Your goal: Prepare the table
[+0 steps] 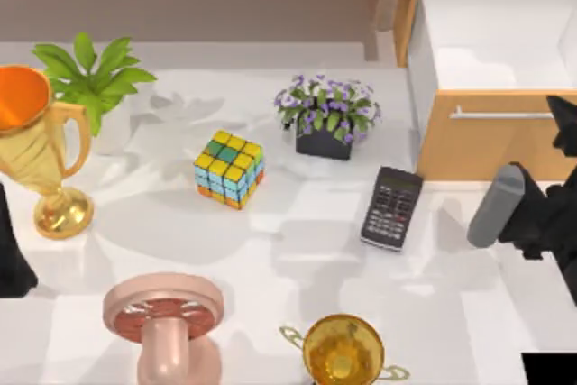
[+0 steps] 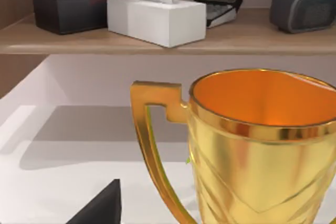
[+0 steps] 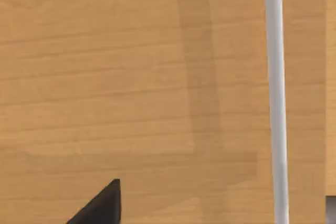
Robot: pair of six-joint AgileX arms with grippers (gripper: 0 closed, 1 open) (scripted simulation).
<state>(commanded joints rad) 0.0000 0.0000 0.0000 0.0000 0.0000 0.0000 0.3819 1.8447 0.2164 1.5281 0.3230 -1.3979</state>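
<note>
Still, from my remote seat I judge this job barely begun: the table point(image 1: 297, 268), the wide white top that spans nearly the whole top view, carries everything loose on it and I see nothing put away. At its right side stands the drawer unit point(image 1: 487, 146) with its drawer pulled open and its white inside bare, which I read as the one step done and a likely place for clutter. The right gripper point(image 1: 554, 146) hangs just in front of that drawer face beside the silver bar handle point(image 3: 275, 98), which the right wrist view shows close against the wood grain; I cannot tell whether its pincer is wide or narrow. The left gripper point(image 1: 11, 259) sits parked at the table's left edge, near the large gold trophy point(image 2: 262, 145), and there too I cannot tell the pincer's state. Left to deal with, by my reckoning: the pink dumbbell point(image 1: 164, 317) at the near edge, the green plant point(image 1: 90, 74), the purple flower pot point(image 1: 326, 119), the second gold trophy point(image 1: 343, 349), the colour cube point(image 1: 229, 169) and the calculator point(image 1: 392, 207), all well apart from one another.
</note>
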